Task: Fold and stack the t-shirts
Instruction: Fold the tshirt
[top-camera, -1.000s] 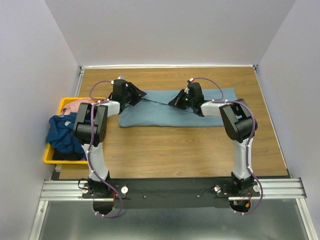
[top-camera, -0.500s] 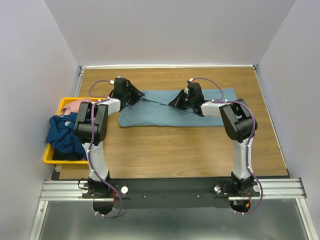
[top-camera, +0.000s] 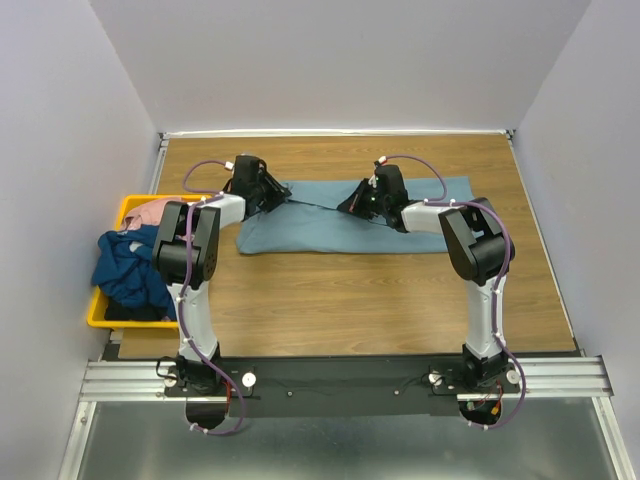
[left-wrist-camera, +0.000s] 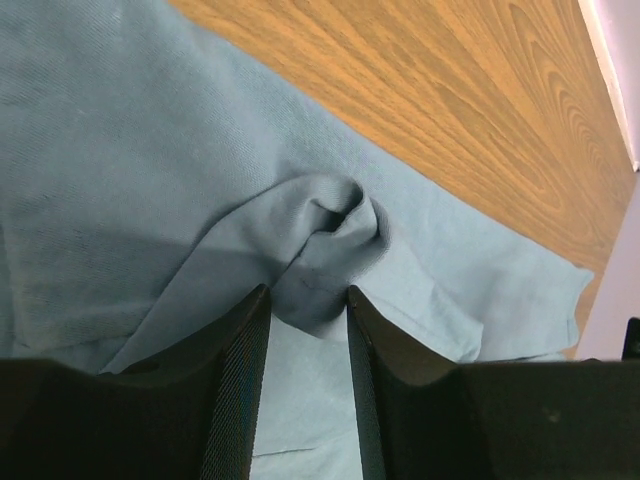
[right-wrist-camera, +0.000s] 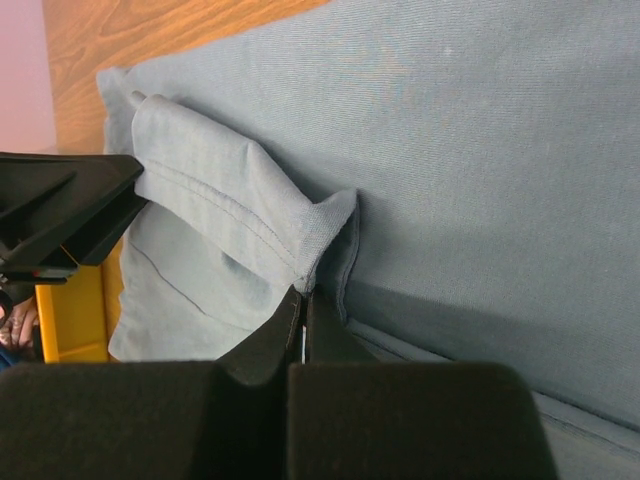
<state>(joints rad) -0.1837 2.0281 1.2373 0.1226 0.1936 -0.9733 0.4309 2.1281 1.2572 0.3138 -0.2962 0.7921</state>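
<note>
Top external view: both arms reach forward over the wooden table (top-camera: 350, 290), wrists bent low. The left gripper (top-camera: 278, 194) and right gripper (top-camera: 352, 205) sit at the crease across the middle of the blue-grey t-shirt (top-camera: 330, 232), which lies spread across the middle of the far half. Pale walls close in the table on three sides. At the left edge a yellow bin (top-camera: 108, 316) holds the navy t-shirt (top-camera: 125, 265), draped over its rim, and a pink shirt (top-camera: 150, 210) behind it.

Left wrist view: the left gripper (left-wrist-camera: 308, 300) tilts down at the blue-grey t-shirt (left-wrist-camera: 150, 170) on the table (left-wrist-camera: 450, 90). Its fingers (left-wrist-camera: 245, 345) stand narrowly apart, closing around a bunched ridge of cloth.

Right wrist view: the right gripper (right-wrist-camera: 303, 300) has its jaws pressed nearly together, pinching a stitched hem of the blue-grey t-shirt (right-wrist-camera: 480, 150) lifted into a peak. The left gripper (right-wrist-camera: 60, 215) and yellow bin (right-wrist-camera: 70, 310) show at left.
</note>
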